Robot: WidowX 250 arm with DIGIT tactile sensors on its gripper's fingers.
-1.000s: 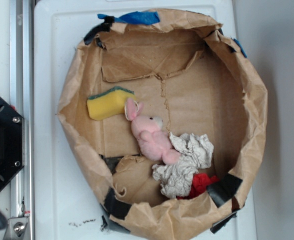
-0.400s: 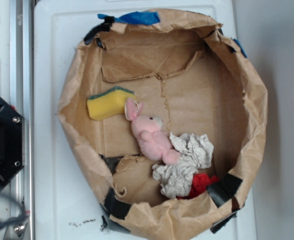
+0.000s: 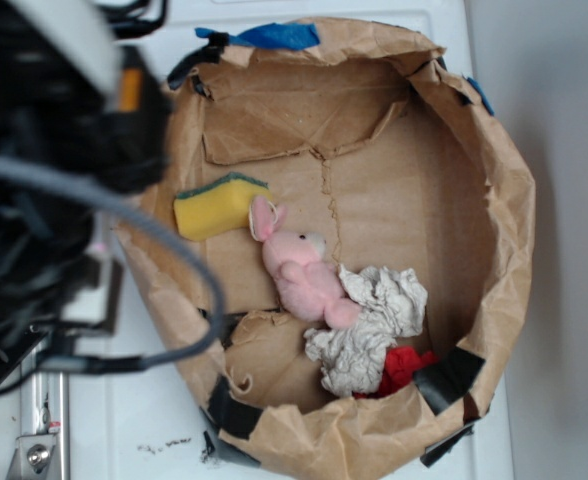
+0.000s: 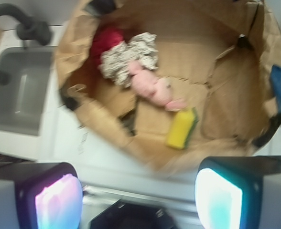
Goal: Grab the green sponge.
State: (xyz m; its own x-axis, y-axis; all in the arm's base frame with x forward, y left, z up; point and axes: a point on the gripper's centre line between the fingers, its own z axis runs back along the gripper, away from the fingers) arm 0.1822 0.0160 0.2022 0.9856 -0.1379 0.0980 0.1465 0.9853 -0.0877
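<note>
In the wrist view the jaws stand wide apart and empty, their two pads at the bottom corners. The green sponge [image 4: 182,129] [image 3: 219,206] lies ahead of them, between the pads' lines, inside the brown paper basket [image 4: 145,148], touching the pink bunny's [image 4: 155,87] ear, on the white tabletop [image 4: 69,143].

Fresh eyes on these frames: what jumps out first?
The blurred black robot arm fills the exterior view's left side. Beside it, a crumpled brown paper basin holds the green sponge at its left wall, a pink bunny mid-floor and a grey-white rag over something red. In the wrist view the tool hangs open outside the rim.
</note>
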